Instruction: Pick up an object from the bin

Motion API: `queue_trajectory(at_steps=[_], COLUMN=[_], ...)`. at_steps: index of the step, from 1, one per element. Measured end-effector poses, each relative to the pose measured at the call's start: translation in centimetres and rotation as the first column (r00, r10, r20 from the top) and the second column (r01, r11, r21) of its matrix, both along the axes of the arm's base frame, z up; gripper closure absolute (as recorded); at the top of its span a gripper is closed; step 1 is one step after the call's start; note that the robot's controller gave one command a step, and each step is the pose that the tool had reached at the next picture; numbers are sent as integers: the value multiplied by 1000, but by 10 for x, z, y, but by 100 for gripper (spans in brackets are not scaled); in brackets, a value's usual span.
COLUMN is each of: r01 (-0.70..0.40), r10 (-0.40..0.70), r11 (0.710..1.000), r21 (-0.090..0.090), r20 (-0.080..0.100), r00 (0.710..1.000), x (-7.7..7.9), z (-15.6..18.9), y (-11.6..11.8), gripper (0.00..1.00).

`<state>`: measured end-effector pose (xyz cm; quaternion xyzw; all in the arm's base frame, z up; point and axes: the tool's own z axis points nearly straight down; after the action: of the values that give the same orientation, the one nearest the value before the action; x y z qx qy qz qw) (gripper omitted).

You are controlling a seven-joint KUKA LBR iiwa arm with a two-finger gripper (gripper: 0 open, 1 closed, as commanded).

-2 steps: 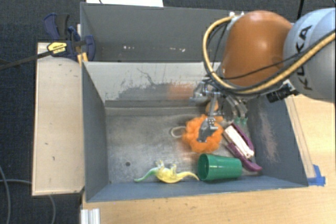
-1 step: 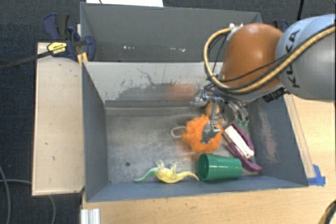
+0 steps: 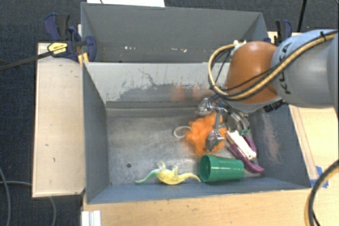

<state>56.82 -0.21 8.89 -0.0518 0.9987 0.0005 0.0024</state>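
Note:
My gripper (image 3: 216, 123) reaches down at the right of the bin's floor, right over an orange fluffy thing (image 3: 198, 135) and touching its right side. A white cord loop (image 3: 181, 132) sticks out of the fluff on the left. Just right of the gripper lies a purple and white flat tool (image 3: 244, 150), slanting toward the front. A green plastic cup (image 3: 221, 169) lies on its side in front of the gripper, its mouth pointing left.
A yellow-green toy lizard (image 3: 167, 175) lies along the bin's front wall, left of the cup. The arm with its orange cover and looped cables hangs over the bin's right wall.

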Motion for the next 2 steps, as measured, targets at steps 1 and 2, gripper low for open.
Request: queue_trajectory(at_steps=[1,2], r01=[-12,-56], r10=[12,56], r11=[1000,998], r21=[-1,-1], r20=[-2,4], r00=[1000,998], x=[9,1], z=[-24,-14], y=[-2,-2], gripper=[0,0])
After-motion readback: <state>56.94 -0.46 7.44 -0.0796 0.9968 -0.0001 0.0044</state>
